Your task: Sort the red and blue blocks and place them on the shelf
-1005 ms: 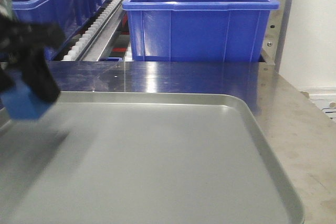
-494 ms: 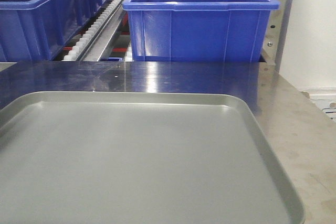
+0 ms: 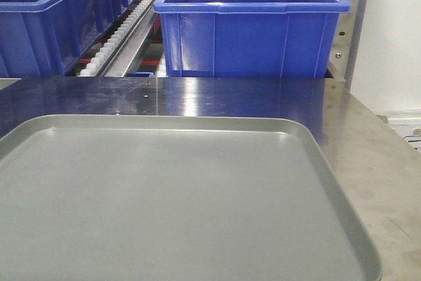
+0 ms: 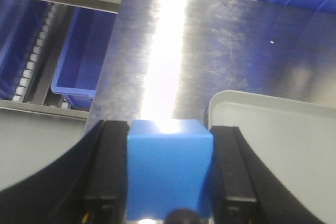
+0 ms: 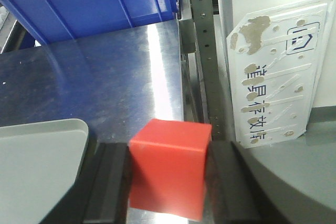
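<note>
Left hand [image 4: 169, 148]: clamped on the blue block [image 4: 168, 177], a matte, square-edged cube gripped on two opposite faces by black pads [image 4: 110, 171]. It is held over the brushed-steel worktop [image 4: 210, 51], beside a corner of the tray [image 4: 273, 129].

Right hand [image 5: 168, 174]: clamped likewise on the red block [image 5: 169, 182], also matte, near a perforated steel upright [image 5: 202, 51].

Tray: flat grey with rounded corners and a low raised rim, lying on the worktop.

Shelf [image 3: 122, 31] behind: white roller track and smooth blue plastic tubs [image 3: 250, 37]. Tub contents cannot be told.

Blue block [image 4: 169, 166] clamped between jaws, tray [image 4: 283, 129] right.
</note>
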